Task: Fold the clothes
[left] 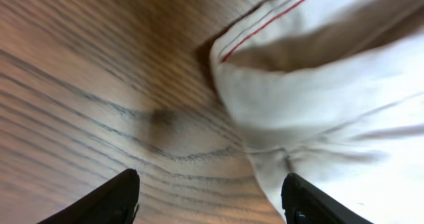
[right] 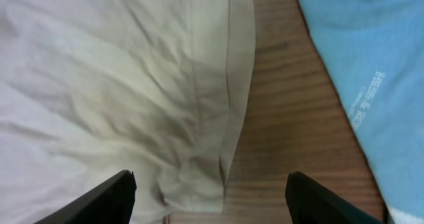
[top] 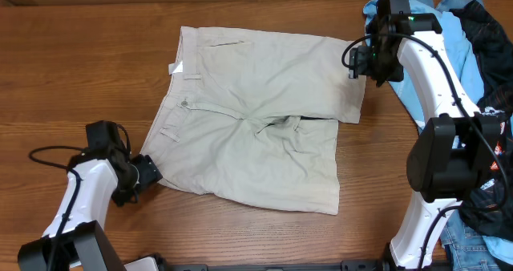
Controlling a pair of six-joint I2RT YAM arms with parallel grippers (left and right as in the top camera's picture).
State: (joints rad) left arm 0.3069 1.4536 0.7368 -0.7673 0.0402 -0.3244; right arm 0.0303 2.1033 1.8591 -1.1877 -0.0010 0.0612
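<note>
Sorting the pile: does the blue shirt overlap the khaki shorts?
No, a strip of bare table separates the shorts from the blue shirt in the right wrist view.

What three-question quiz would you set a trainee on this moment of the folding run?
1. True or false: the right gripper is clamped on the shorts.
2. What lies on the table past the shorts' hem, on the robot's right side? A) a blue T-shirt B) a towel C) a sock
3. Short answer: which end of the shorts is the left gripper beside?
Key: 1 false, its jaws stand open and empty. 2 A. 3 the waistband corner.
</note>
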